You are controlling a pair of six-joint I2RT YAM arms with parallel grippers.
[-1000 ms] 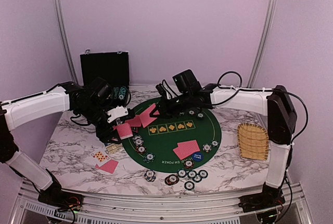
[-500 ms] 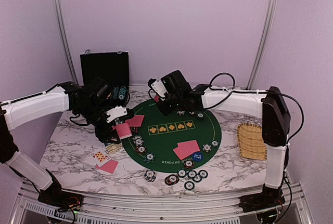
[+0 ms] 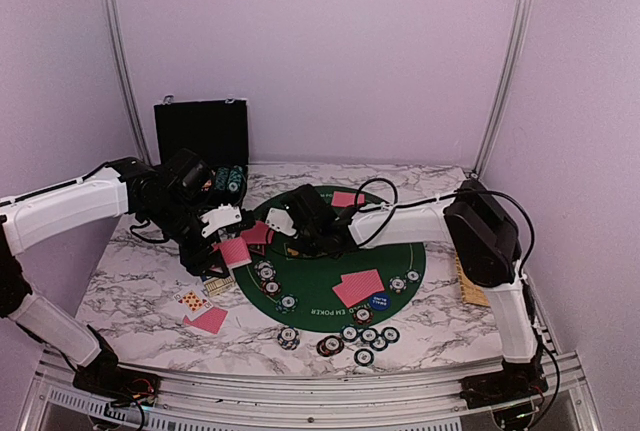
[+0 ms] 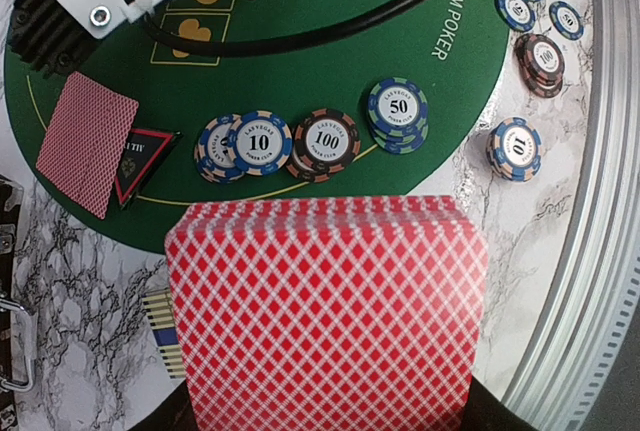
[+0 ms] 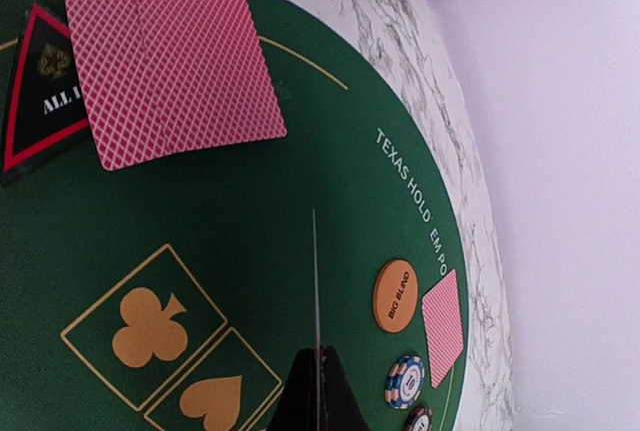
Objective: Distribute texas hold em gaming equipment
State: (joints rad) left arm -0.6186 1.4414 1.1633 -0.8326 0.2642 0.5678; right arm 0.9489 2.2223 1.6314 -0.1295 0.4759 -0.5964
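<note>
At the left, the left end effector (image 3: 233,248) was clenched on a deck of red-backed playing cards (image 4: 325,301), held above the near-left rim of the green poker mat (image 3: 320,276) on the marble tabletop (image 3: 130,291). On the mat beyond the deck sat blue 10 chips (image 4: 258,141), a dark red 100 chip (image 4: 325,139) and green 50 chips (image 4: 397,108) in a row. Further right, the right end effector (image 5: 320,376) was pinched shut low over the mat, with a thin edge-on sliver rising from its tips. Whether that was a card could not be told. Ahead of it, a pair of red-backed cards (image 5: 170,61) overlapped the triangular All In marker (image 5: 40,101), and an orange Big Blind button (image 5: 395,295) lay just beside a single card (image 5: 443,326).
</note>
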